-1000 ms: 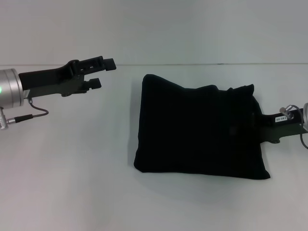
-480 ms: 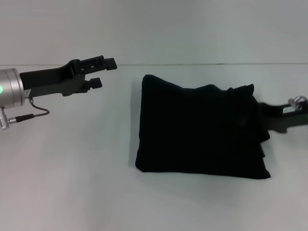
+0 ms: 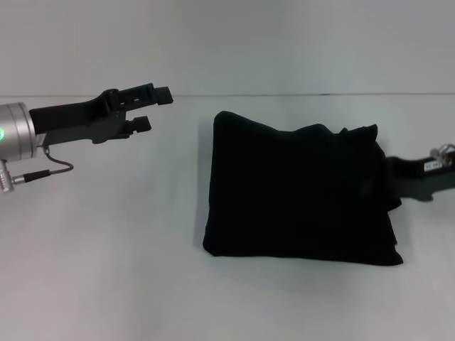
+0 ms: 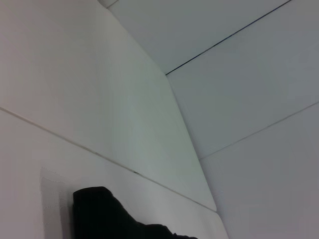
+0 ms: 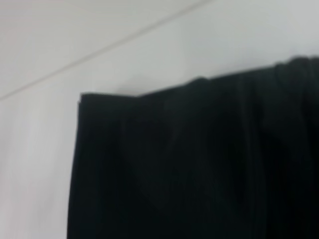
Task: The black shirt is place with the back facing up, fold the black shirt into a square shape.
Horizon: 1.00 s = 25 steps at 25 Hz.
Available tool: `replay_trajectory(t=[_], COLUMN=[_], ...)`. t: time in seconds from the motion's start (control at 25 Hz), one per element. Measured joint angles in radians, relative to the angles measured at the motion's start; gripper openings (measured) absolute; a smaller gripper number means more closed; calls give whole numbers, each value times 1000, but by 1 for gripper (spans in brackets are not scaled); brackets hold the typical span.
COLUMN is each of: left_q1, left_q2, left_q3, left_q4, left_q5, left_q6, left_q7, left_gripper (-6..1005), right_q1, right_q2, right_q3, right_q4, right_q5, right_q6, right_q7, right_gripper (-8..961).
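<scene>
Currently one black shirt (image 3: 298,192) is counted on the white desk (image 3: 106,256), together with two end effectors, one per arm. The shirt is seen folded into a roughly four-sided bundle, lying flat, right of centre in the head view. Its slightly longer axis runs left to right across the desk; the far left corner is pointed, and the near edge slants a little, lower towards the right. The far edge is uneven, with small humps and creases near the right corner. Only plain black fabric is shown on the upper face; no print is seen.

The left end effector (image 3: 158,108) is held above the desk at far left, well apart from the shirt, with its fingers pointed towards the right and set apart, a clear gap being visible between the upper and lower finger. Nothing is gripped.

The right end effector (image 3: 395,181) is found at the shirt's right edge, low to the desk, touching or tucked against the fabric. Its fingertips are hidden by the cloth, so it cannot be told whether they are apart or closed.

In the right wrist view the shirt (image 5: 199,169) fills most of the frame, one squared corner being shown against the desk. In the left wrist view only a dark corner of the shirt (image 4: 104,214) is seen
</scene>
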Motion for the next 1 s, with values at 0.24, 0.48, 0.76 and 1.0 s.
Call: replay_trajectory(t=[0.24, 0.48, 0.76, 1.0], left_q1=[3, 4, 6, 6], left_q2=[0, -1, -1, -1], left_q3=[0, 0, 0, 0], left_q4=[-1, -1, -1, -1], left_q5=[-4, -13, -18, -25], left_q6=[-3, -6, -9, -9], left_q7=[1, 2, 4, 4], left_gripper=[957, 948, 937, 928], right_q1=[-25, -29, -42, -69], right_q2=[-14, -17, -48, -39], right_q3=[-1, 0, 22, 90], right_q4=[6, 7, -30, -118], right_q5=[-2, -35, -107, 45], right_q6=[-4, 7, 9, -131], right_q7=[1, 32, 83, 13], right_gripper=[61, 124, 273, 291])
